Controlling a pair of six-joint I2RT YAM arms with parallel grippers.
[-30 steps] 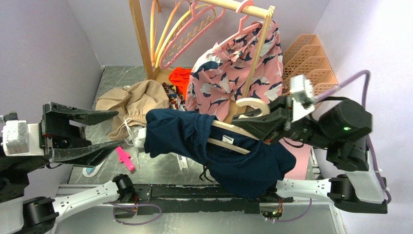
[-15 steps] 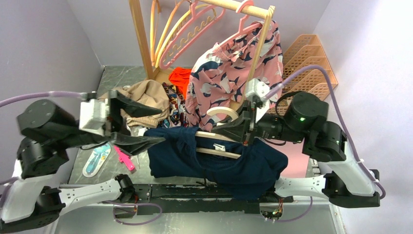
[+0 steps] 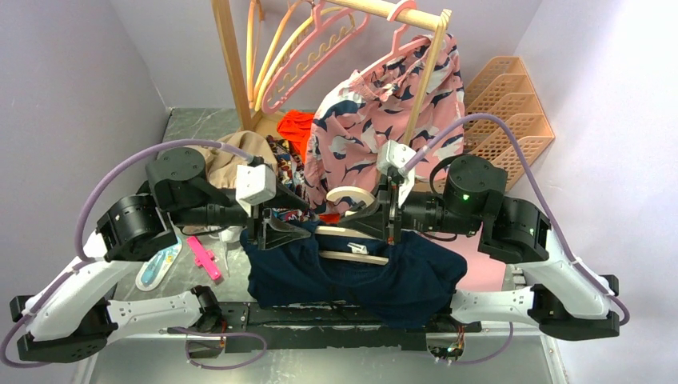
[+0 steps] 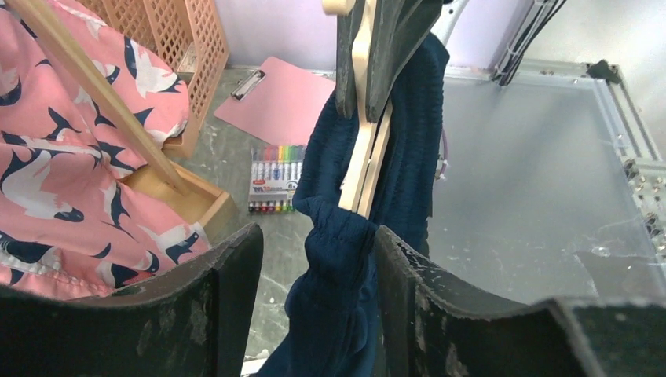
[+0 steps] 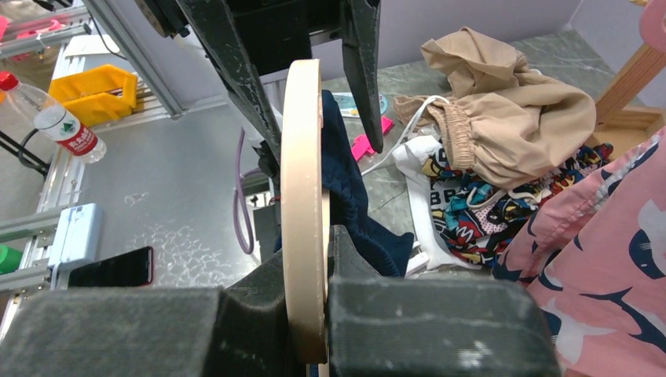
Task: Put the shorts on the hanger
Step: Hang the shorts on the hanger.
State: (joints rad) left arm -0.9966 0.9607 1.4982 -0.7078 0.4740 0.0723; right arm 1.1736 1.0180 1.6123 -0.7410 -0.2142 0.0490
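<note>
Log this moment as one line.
right gripper: jaws shut on hanger | left gripper: jaws open, straddling shorts end | shorts: draped over hanger

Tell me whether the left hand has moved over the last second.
Yes. The left hand swung right, from well left of the rack's wooden post to right of it, and now straddles the left end of the shorts.

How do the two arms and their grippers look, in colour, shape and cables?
Both arms have round black joint housings and white lower links. A lilac cable loops over the left arm; another over the right arm, which shows a small green light. Each wrist carries a white box. The left gripper and right gripper have dark, scuffed, tapering fingers.
</note>
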